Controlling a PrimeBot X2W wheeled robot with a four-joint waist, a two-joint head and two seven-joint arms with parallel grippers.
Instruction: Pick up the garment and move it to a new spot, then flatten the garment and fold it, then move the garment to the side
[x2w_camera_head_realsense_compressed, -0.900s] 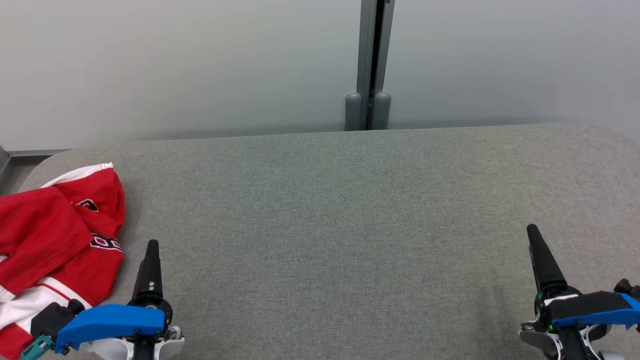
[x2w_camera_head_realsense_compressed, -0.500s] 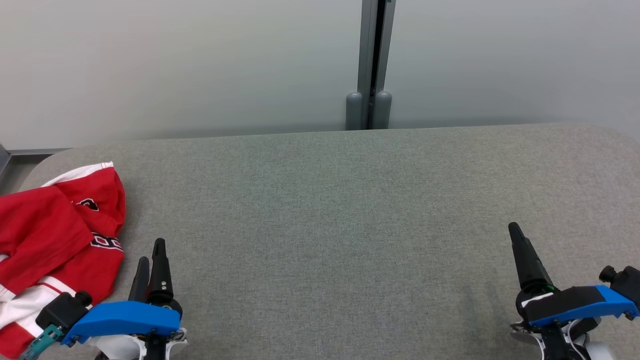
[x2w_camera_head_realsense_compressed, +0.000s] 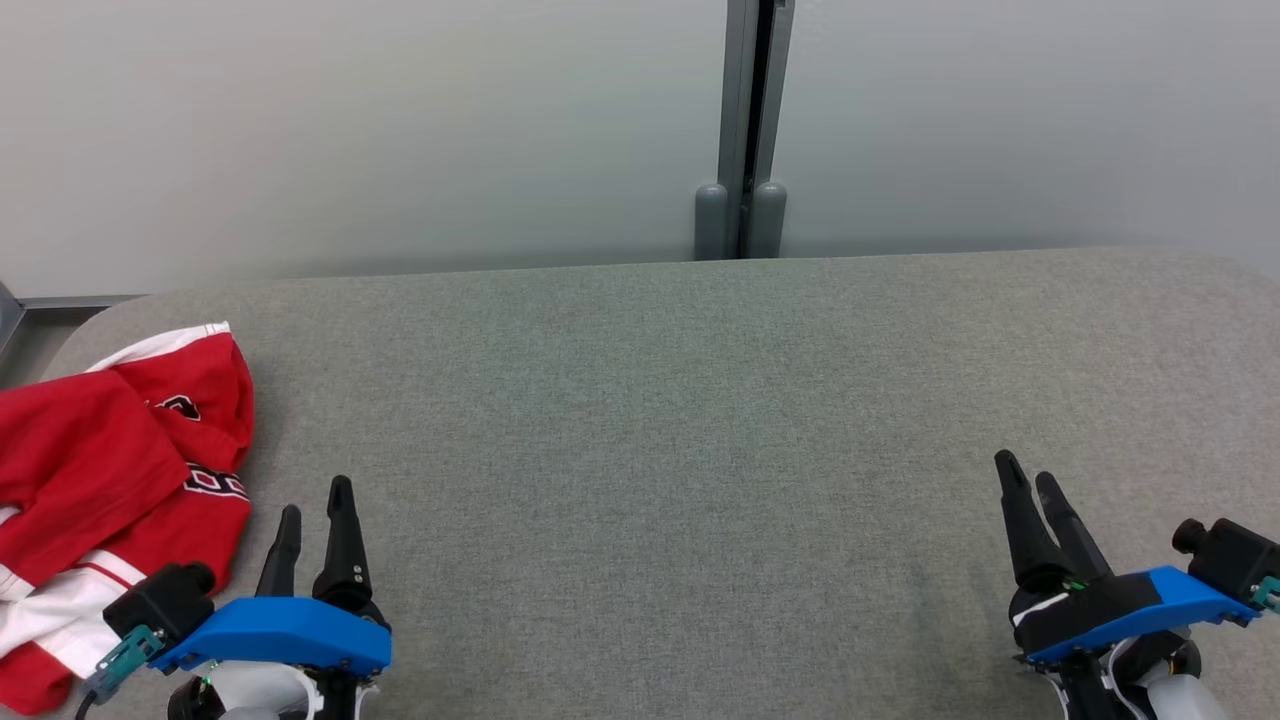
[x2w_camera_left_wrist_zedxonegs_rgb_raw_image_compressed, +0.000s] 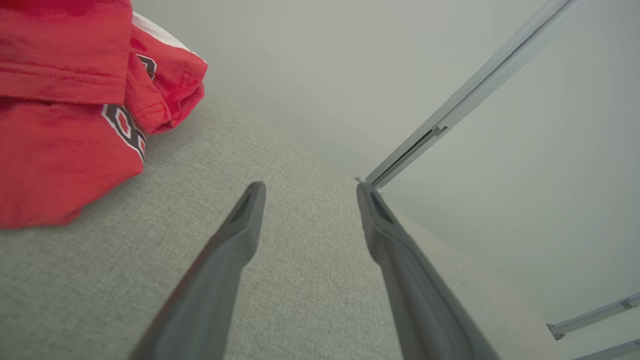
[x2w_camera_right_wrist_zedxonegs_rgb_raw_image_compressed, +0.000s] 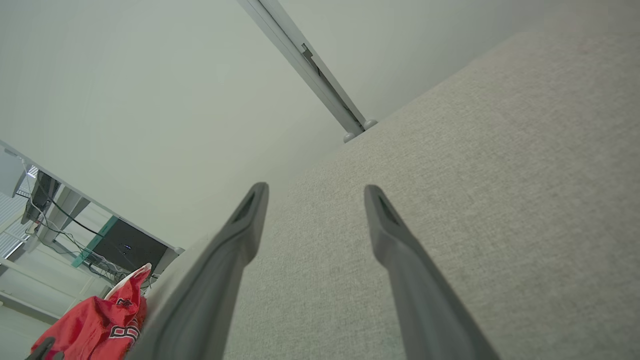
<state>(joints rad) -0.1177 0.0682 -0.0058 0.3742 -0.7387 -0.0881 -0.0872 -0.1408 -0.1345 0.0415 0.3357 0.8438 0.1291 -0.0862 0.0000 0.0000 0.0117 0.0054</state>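
Observation:
The garment (x2w_camera_head_realsense_compressed: 110, 480) is a red top with white trim and dark lettering, lying crumpled at the left end of the grey fabric table (x2w_camera_head_realsense_compressed: 680, 420); part of it runs past the picture's left edge. In the left wrist view the garment (x2w_camera_left_wrist_zedxonegs_rgb_raw_image_compressed: 65, 115) lies at the upper left, apart from the fingers. My left gripper (x2w_camera_head_realsense_compressed: 315, 495) hovers open just right of the garment, nothing between its fingers. My right gripper (x2w_camera_head_realsense_compressed: 1025, 470) stands open and empty near the table's front right. From the right wrist, the garment (x2w_camera_right_wrist_zedxonegs_rgb_raw_image_compressed: 95, 325) shows far off at the lower left.
A pale wall with a grey vertical post (x2w_camera_head_realsense_compressed: 745, 130) runs behind the table's far edge. The table's rounded left corner (x2w_camera_head_realsense_compressed: 90, 325) lies just beyond the garment. A dark box and cables (x2w_camera_right_wrist_zedxonegs_rgb_raw_image_compressed: 125, 245) stand on the floor past the table's left end.
Both wrists have rolled, so each gripper now shows two fingers instead of one. The left gripper has shifted slightly right and the right gripper left. The garment has not moved.

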